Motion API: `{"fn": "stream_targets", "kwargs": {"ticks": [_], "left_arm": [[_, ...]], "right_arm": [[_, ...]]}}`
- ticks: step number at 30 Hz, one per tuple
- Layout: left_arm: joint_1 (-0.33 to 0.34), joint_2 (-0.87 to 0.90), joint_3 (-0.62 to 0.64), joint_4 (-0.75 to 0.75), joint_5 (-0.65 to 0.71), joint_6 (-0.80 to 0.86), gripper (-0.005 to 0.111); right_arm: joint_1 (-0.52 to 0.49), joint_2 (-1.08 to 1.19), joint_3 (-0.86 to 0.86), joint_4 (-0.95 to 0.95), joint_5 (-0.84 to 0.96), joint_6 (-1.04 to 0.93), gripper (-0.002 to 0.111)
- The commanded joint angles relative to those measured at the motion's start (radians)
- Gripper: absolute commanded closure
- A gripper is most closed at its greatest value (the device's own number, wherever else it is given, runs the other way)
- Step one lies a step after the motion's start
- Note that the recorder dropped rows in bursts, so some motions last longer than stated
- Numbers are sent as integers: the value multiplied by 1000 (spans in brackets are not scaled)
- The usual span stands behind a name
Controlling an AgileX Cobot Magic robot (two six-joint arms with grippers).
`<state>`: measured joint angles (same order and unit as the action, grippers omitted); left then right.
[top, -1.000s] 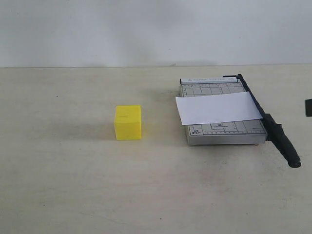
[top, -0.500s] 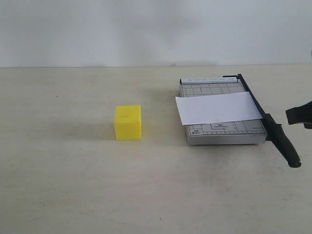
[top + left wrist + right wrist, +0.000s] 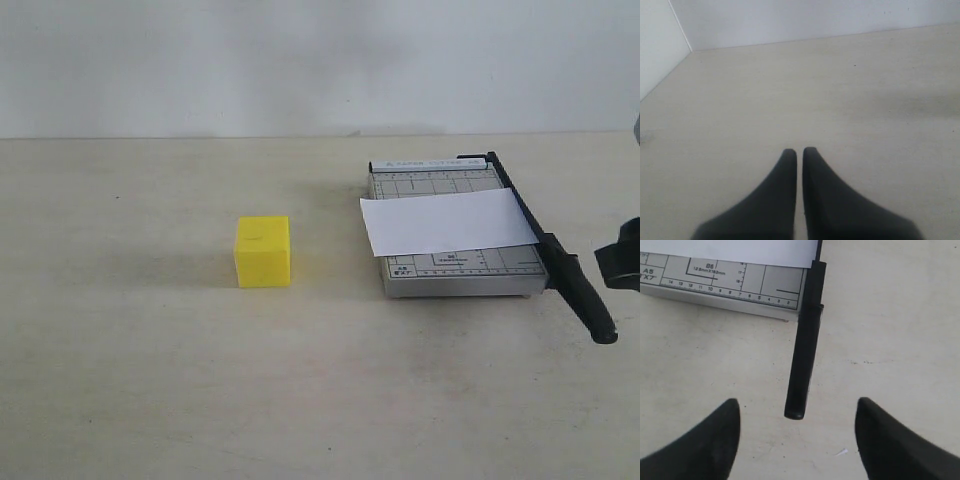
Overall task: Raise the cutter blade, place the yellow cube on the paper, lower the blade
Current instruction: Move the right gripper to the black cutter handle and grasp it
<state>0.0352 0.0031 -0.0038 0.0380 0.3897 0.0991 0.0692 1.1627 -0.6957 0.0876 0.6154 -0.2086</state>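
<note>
The yellow cube (image 3: 263, 251) sits on the table left of the grey cutter base (image 3: 455, 265). The white paper (image 3: 447, 222) lies across that base. Along the base's right side lies the cutter blade (image 3: 560, 262), lowered, its thick handle sticking out past the front edge. In the right wrist view the handle (image 3: 805, 357) points toward the gap of my right gripper (image 3: 797, 407), which is open and stands a short way off the handle's tip; the paper (image 3: 740, 251) shows at the edge. My right gripper (image 3: 622, 265) enters at the exterior view's right edge. My left gripper (image 3: 799, 152) is shut over bare table.
A pale wall (image 3: 320, 60) closes off the back of the table. A corner of two walls (image 3: 680, 30) shows in the left wrist view. A tiny white scrap (image 3: 841, 452) lies on the table near the right gripper.
My right gripper has come further into the exterior view from the right edge and dropped lower, toward the blade's handle. The cube, paper and blade have not moved.
</note>
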Motion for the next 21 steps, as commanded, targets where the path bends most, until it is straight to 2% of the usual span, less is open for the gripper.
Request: {"fn": "stream_targets", "kwargs": {"ticks": [1,8,21], "left_arm": [[2,-3,4,5,-6,0,102],[2,-3,4,5,-6,0,102],[2,-3,4,5,-6,0,102]], "right_arm": [[0,-2,-5,11,-4,0,45],[0,55,-5,47,-12,-4,47],[0,309,-5,54,-157,-14,47]]}}
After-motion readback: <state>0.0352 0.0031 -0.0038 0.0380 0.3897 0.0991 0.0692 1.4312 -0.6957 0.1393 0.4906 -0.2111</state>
